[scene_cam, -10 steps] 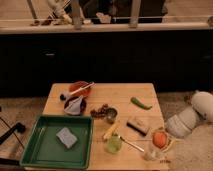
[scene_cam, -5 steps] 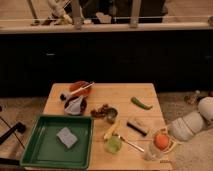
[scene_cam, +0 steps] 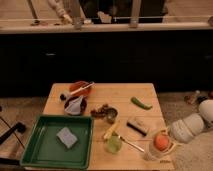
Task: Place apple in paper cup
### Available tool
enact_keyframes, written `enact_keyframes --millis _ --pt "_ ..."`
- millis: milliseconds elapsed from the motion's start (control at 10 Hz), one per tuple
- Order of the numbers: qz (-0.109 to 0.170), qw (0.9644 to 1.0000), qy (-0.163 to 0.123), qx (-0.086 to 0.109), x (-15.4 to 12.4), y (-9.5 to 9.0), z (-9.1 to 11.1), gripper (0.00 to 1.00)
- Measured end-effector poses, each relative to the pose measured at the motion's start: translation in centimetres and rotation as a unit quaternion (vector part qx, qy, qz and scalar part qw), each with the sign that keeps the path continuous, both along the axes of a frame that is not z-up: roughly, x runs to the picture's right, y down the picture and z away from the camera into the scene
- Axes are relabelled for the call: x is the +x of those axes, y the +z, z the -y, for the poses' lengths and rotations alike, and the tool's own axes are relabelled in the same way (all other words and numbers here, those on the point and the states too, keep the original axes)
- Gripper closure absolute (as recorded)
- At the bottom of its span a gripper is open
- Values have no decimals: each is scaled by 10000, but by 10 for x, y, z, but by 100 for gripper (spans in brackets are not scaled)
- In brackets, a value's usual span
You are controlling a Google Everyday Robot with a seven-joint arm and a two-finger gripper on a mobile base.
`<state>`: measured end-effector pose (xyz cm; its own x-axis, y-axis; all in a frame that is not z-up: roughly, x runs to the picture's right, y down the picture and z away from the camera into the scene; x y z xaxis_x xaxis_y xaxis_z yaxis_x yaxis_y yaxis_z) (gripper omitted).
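The apple (scene_cam: 161, 142), small and orange-red, is at the table's front right corner. My gripper (scene_cam: 163, 144) comes in from the right on a white arm (scene_cam: 192, 127), and its pale fingers sit close around the apple. The paper cup (scene_cam: 149, 152), pale and whitish, stands just below and left of the apple, partly hidden by it. The apple seems to sit at the cup's mouth; I cannot tell whether it rests in the cup.
On the wooden table (scene_cam: 125, 95): a green tray (scene_cam: 35, 150) holding a grey sponge (scene_cam: 66, 136), an orange-red bowl (scene_cam: 79, 89), a dark bowl (scene_cam: 75, 106), a metal cup (scene_cam: 111, 115), a yellow-green cup (scene_cam: 114, 145) with a spoon, a green pepper (scene_cam: 141, 103) and a dark bar (scene_cam: 137, 125).
The white arm has stayed at about the same height at the table's right edge. The apple has stayed in about the same place at the front right corner.
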<state>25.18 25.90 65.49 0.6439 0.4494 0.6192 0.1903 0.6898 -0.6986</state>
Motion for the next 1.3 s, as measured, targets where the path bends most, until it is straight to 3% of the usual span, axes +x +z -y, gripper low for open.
enact_keyframes --millis 400,1100,1300 --pt "50 10000 53 -40 0 -1 -2 98" --pt "205 9997 113 -122 -2 -1 -3 28" --pt "243 9995 129 -122 -2 0 -3 20"
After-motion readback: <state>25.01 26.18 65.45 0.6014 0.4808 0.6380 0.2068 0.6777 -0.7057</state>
